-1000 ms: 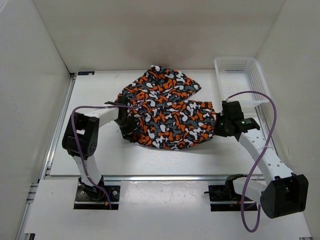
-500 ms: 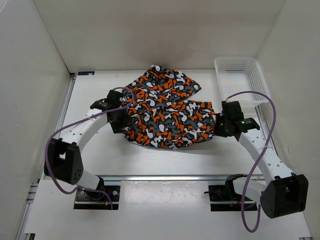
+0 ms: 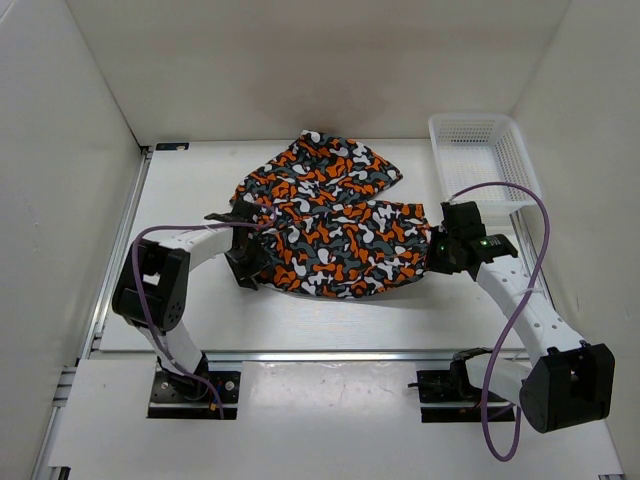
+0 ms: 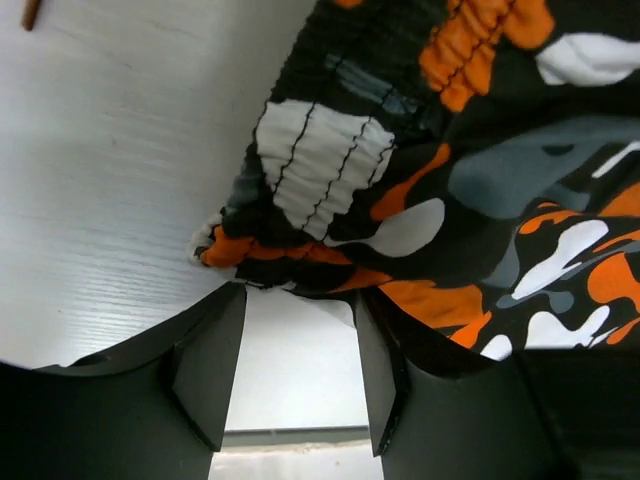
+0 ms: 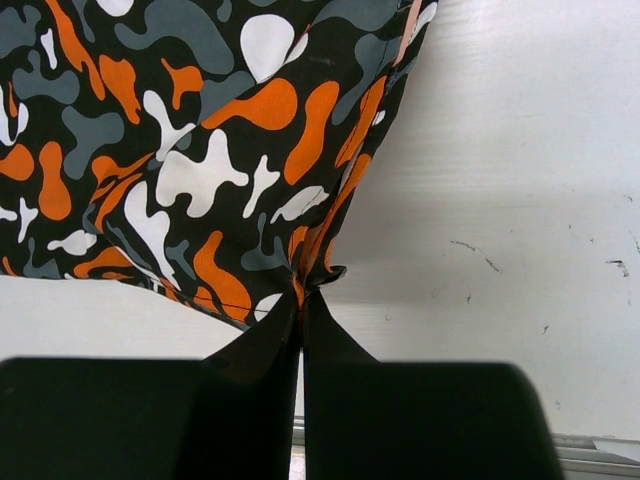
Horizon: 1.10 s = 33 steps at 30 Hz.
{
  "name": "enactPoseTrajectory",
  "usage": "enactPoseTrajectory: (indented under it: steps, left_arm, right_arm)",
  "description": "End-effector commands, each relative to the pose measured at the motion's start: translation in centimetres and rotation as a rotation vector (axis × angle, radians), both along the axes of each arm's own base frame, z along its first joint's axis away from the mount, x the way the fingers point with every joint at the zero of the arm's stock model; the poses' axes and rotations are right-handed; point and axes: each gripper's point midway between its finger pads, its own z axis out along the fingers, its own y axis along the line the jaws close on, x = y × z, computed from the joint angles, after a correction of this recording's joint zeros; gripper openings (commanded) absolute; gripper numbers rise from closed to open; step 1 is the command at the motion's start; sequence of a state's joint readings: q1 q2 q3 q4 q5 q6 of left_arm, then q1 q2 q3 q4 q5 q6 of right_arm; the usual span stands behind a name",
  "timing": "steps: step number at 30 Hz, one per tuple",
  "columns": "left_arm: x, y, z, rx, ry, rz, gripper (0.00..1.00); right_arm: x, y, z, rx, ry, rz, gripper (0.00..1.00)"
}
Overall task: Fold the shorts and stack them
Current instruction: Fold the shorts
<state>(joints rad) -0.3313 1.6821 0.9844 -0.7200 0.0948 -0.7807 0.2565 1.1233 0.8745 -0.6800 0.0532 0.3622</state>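
Note:
The camouflage shorts (image 3: 330,225) lie spread across the middle of the table, orange, white, grey and black. My left gripper (image 3: 247,270) is open at their left waistband corner (image 4: 300,215); the fabric edge sits just past the fingertips, with nothing between the jaws. My right gripper (image 3: 432,255) is shut on the right corner of the shorts (image 5: 250,150), the cloth pinched at the fingertips (image 5: 300,300) and lifted a little off the table.
A white plastic mesh basket (image 3: 480,160) stands at the back right, close behind the right arm. White walls enclose the table on three sides. A metal rail runs along the near edge.
My left arm swung out to the left, then came back in; its gripper now sits at the shorts' left edge. The right gripper has held still on the cloth.

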Motion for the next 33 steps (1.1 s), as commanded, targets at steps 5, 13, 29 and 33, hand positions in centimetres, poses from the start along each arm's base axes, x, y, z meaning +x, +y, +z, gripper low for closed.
enactPoseTrajectory:
  steps: [5, 13, 29, 33]
  left_arm:
    - [3.1, -0.6, -0.7, 0.016, -0.058, 0.017, 0.52]
    - [5.0, 1.0, 1.3, 0.041, -0.126, 0.011, 0.10]
    - [7.1, 6.7, 37.8, 0.167, -0.808, -0.035, 0.10]
    - [3.1, 6.3, 44.9, 0.060, -1.004, -0.048, 0.10]
  right_arm:
    - [0.8, 0.4, 1.7, 0.012, -0.050, 0.017, 0.00]
    - [1.0, 0.2, 2.6, 0.004, -0.073, 0.019, 0.00]
    - [3.5, -2.7, 27.0, -0.071, -0.585, -0.042, 0.00]
    - [0.5, -3.8, 34.4, -0.053, -0.767, -0.051, 0.00]
